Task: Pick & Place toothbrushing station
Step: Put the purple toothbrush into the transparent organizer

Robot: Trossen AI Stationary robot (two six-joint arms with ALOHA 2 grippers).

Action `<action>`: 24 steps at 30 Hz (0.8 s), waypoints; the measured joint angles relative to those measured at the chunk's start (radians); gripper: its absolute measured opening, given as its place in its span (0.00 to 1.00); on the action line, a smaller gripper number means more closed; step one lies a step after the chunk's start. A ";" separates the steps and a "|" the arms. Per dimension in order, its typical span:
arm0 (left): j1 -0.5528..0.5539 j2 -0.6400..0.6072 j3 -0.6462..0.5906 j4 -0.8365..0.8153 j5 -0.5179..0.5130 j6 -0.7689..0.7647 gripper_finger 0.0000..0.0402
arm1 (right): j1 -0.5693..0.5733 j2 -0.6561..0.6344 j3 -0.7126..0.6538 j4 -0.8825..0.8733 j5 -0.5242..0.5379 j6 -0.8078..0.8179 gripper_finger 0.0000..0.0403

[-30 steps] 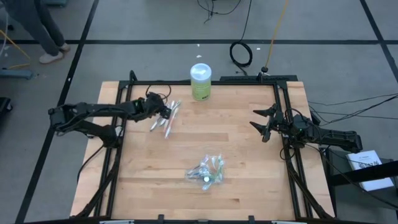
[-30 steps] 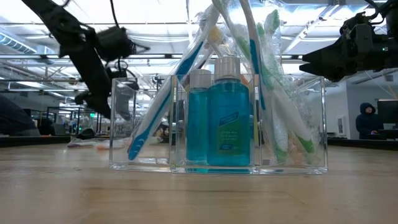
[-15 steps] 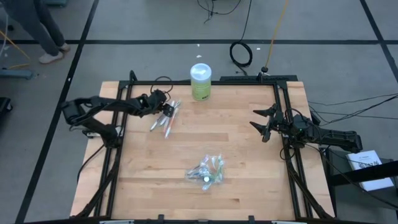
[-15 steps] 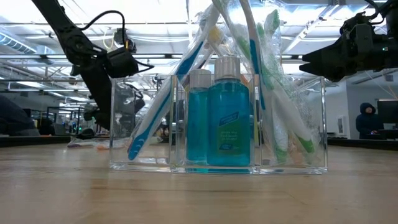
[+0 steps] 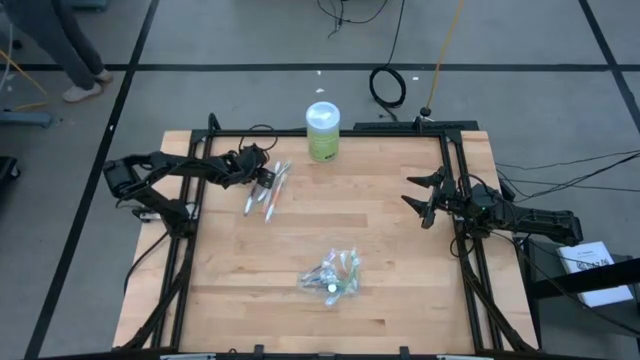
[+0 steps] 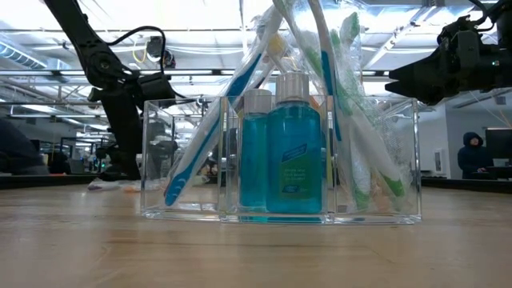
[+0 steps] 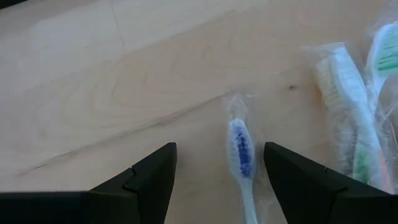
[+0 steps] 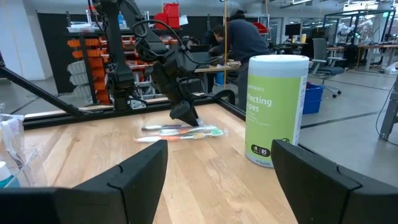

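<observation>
Wood table (image 5: 400, 250): clear organizer (image 5: 333, 274) sits at 6 o'clock as drop target; loose toothbrushes (image 5: 264, 192) at 10 are straddled by spread left gripper (image 7: 219, 163); right gripper (image 5: 417, 203) parked apart at 3.

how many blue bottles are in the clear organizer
2: a taller blue bottle in front at the middle of the clear organizer, and a shorter one beside it, partly hidden. More may hide behind them.

Grey floor (image 5: 250, 40), perhaps black-taped
</observation>
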State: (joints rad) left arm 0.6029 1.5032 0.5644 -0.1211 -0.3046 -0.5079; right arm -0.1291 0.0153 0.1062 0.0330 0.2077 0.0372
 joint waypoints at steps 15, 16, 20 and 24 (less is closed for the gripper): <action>-0.002 0.000 0.000 0.052 0.042 0.005 0.36 | 0.000 0.000 0.000 0.000 0.000 0.000 0.69; -0.002 0.000 0.000 0.045 0.040 0.005 0.32 | 0.000 0.000 0.000 0.000 0.000 0.000 0.69; -0.002 0.000 0.000 0.009 0.039 0.009 0.23 | 0.000 0.000 0.000 0.000 0.000 0.000 0.69; -0.002 -0.001 0.001 -0.018 0.039 0.028 0.18 | 0.000 0.000 0.000 0.000 0.000 0.000 0.69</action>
State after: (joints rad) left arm 0.6007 1.5024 0.5655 -0.1391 -0.2653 -0.4797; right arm -0.1291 0.0154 0.1062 0.0330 0.2081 0.0372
